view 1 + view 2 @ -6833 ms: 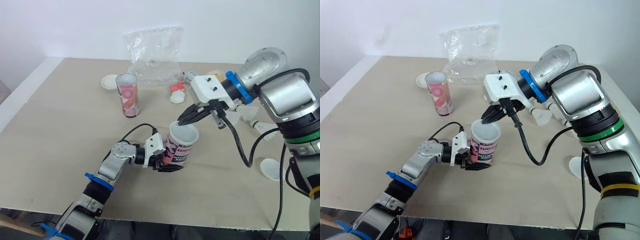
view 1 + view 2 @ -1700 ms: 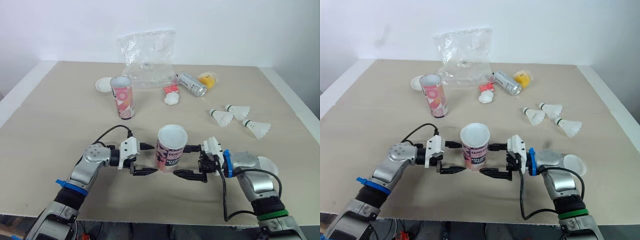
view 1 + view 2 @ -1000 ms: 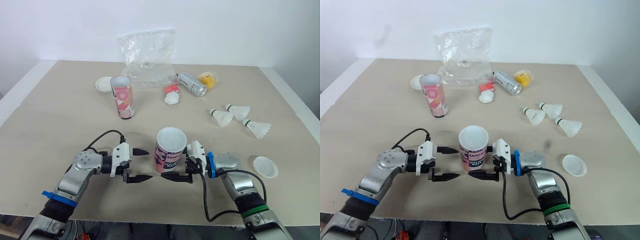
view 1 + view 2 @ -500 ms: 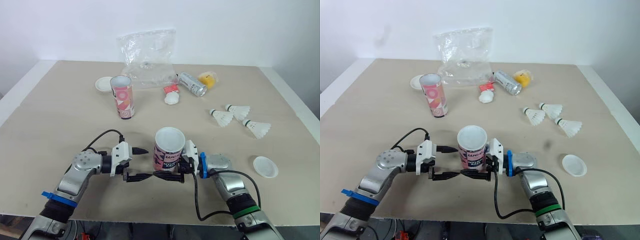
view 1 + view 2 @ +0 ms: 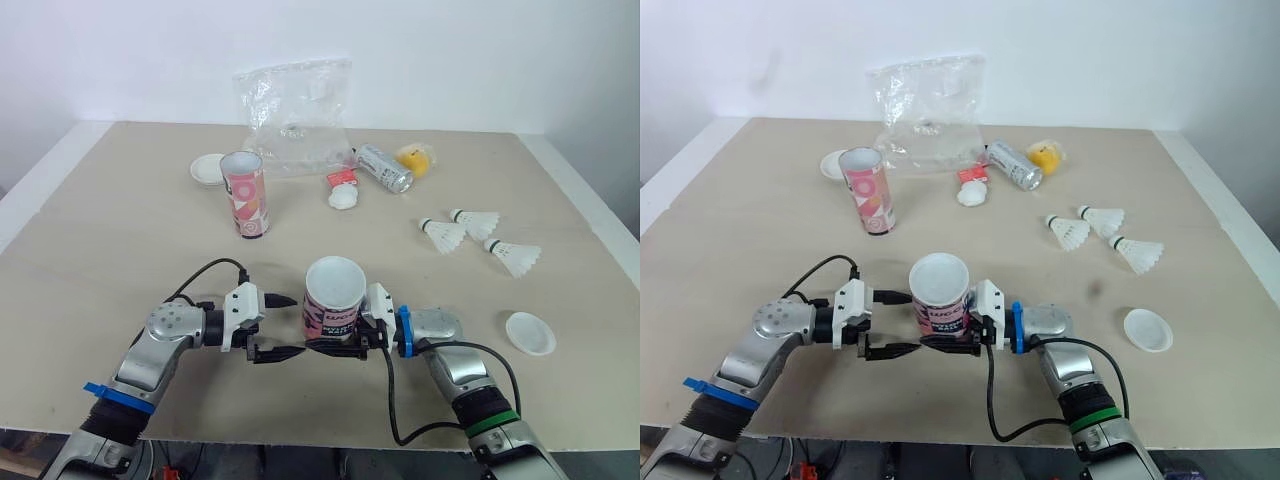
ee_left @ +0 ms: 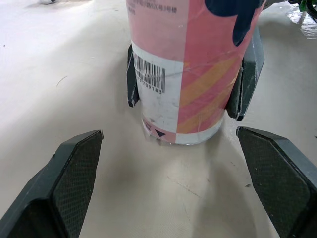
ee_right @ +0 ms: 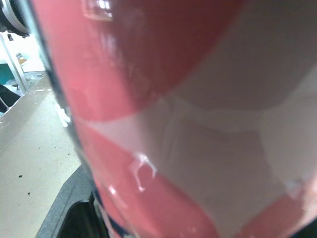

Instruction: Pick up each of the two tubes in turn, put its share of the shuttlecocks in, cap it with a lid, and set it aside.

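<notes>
The near tube [image 5: 333, 300], pink and white with a white top, stands upright at the table's front middle. My right gripper [image 5: 328, 338] comes in from its right side and is shut on its lower part. The left wrist view shows the tube [image 6: 190, 69] with a black right-gripper finger [image 6: 246, 79] pressed against each side. My left gripper [image 5: 283, 326] is open just left of the tube, not touching it. A second open tube [image 5: 246, 193] stands at the back left. Three shuttlecocks [image 5: 443, 234] [image 5: 475, 218] [image 5: 513, 257] lie at the right. In the right wrist view the tube wall [image 7: 198, 124] is very close.
One white lid [image 5: 530, 333] lies near the front right edge and another [image 5: 209, 168] behind the second tube. A clear plastic bag [image 5: 298, 115], a metal can [image 5: 384, 168], a yellow object [image 5: 415, 156] and a small white and red item [image 5: 344, 198] sit along the back.
My left gripper let go of the tube and backed off to the left. My right gripper came in low from the right and closed on the tube, which shifted slightly left.
</notes>
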